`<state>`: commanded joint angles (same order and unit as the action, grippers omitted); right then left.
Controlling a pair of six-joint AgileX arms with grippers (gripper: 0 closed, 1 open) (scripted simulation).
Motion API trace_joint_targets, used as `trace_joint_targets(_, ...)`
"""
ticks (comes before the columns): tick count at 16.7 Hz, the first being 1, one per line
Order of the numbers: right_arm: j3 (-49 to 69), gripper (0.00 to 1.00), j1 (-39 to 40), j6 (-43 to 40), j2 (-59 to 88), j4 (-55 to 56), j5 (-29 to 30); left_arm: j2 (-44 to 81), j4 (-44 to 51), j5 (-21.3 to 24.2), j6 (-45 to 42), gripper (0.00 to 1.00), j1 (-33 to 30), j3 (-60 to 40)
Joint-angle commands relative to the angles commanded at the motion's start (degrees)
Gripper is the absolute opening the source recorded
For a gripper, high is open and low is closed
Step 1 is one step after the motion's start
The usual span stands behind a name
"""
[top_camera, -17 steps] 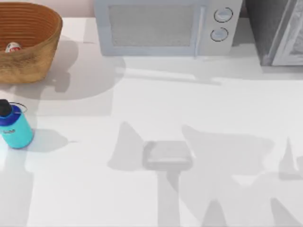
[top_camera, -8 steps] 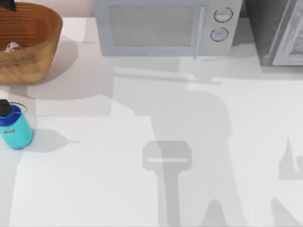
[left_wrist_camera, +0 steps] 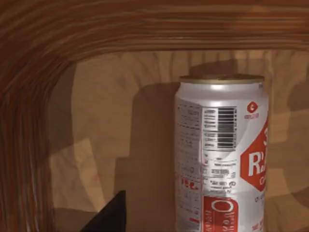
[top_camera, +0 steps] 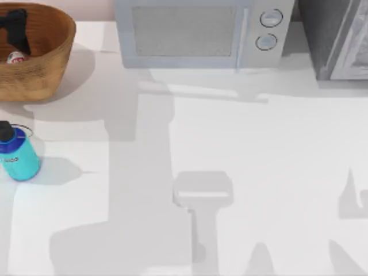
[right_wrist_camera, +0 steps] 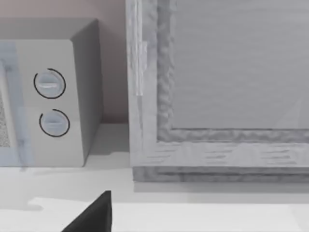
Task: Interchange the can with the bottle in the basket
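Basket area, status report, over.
Left gripper inside tan wicker basket, beside white-red can. Teal bottle upright on table. Right arm parked near microwave.

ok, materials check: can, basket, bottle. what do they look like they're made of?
Can: looks like thin metal, glossy white printed wall with a barcode and red markings, dull gold rim.
Basket: woven wicker by the look, tan-orange ribbed walls, matte; its floor reads as smooth wood grain in the left wrist view.
Bottle: probably plastic, teal body, blue shoulder band, black cap, slight sheen.

One can (top_camera: 15, 57), one bottle (top_camera: 18, 156), one basket (top_camera: 49, 72).
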<state>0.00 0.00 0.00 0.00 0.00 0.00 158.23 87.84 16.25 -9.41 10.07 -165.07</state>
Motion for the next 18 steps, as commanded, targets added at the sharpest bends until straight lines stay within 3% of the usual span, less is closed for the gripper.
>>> trace_joint_targets(10, 0.0, 1.00, 0.0, 0.0, 0.0, 0.0, 0.0, 2.6, 1.0, 0.1, 0.2, 1.00, -0.3, -3.0)
trace_joint_targets(18, 0.0, 1.00, 0.0, 0.0, 0.0, 0.0, 0.0, 13.7, 2.5, 0.1, 1.4, 1.00, -1.4, -15.8)
